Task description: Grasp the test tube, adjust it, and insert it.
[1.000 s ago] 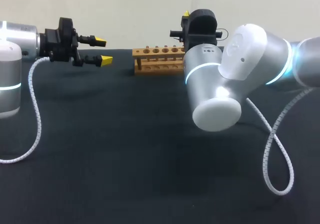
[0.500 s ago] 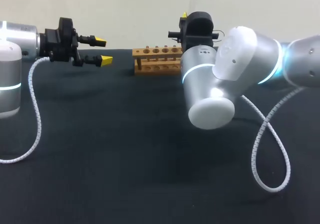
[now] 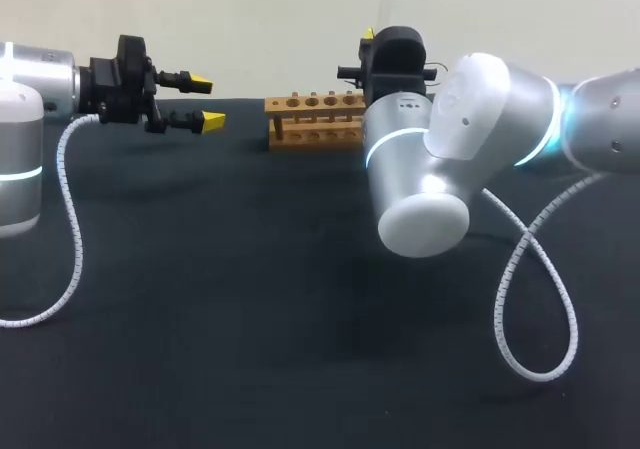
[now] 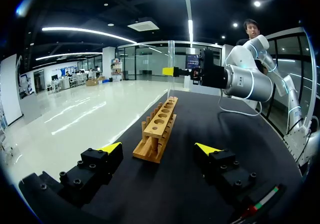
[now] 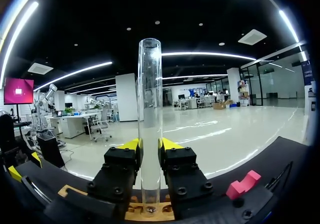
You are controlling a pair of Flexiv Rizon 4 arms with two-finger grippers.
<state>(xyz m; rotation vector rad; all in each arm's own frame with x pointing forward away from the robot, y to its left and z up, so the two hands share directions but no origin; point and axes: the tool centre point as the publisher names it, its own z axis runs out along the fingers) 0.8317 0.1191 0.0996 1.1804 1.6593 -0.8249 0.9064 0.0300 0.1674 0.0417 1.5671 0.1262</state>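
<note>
Right wrist view: tube (image 5: 150,109) clenched in the right gripper (image 5: 150,145), over the rack (image 5: 150,213)
Insertion seems in hand; next likely calls for a straight lowering into the hole beneath. Tube's long axis is upright, mouth up, round end down at a hole. Left gripper (image 3: 203,102) gapes empty, well apart from the rack

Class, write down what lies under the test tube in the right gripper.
The wooden rack lies under the test tube, which the right gripper clamps upright. Its black fingers cover only part of the rack, leaving several of its holes in view.
</note>
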